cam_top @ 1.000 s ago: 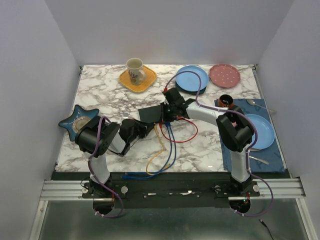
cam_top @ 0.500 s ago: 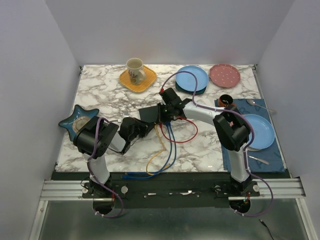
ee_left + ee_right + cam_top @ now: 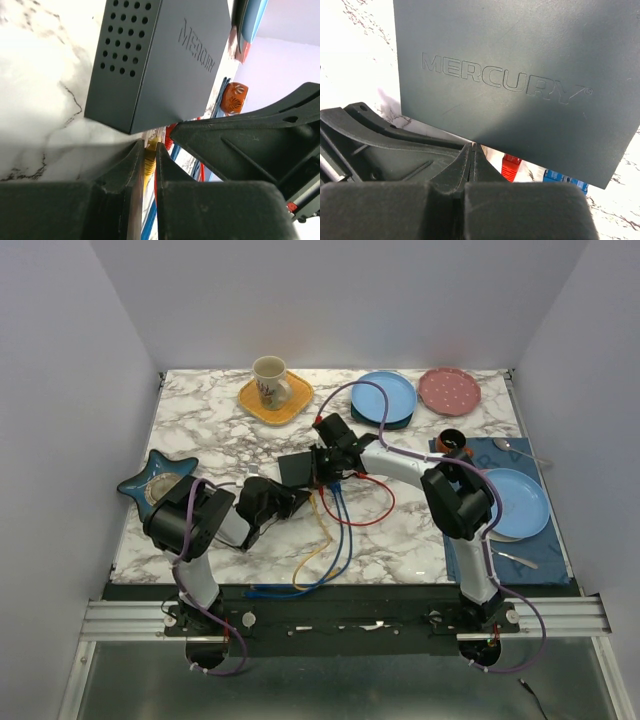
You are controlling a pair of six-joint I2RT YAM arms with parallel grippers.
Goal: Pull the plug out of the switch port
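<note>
The black switch box [image 3: 298,468] lies mid-table; the left wrist view [image 3: 165,60] and the right wrist view [image 3: 510,75] show it close up. Yellow [image 3: 318,540], blue [image 3: 343,530] and red [image 3: 372,512] cables run from its near edge. My left gripper [image 3: 294,502] is shut on the yellow plug [image 3: 149,156], whose clear tip sits at the box's port edge. My right gripper [image 3: 322,466] is shut with its fingertips [image 3: 472,147] against the box by that edge, holding nothing. The red plug [image 3: 510,166] and blue plug [image 3: 555,176] sit at the box's edge.
A mug [image 3: 270,380] stands on a yellow plate [image 3: 290,405] at the back. A blue plate [image 3: 385,395] and a pink plate [image 3: 449,390] are back right. A star dish [image 3: 150,482] is left. A blue mat [image 3: 470,550] with a plate [image 3: 525,502] and a brown cup [image 3: 452,441] is right.
My right gripper has moved a little to the left over the box. My left arm has shifted slightly left, still shut on the yellow plug.
</note>
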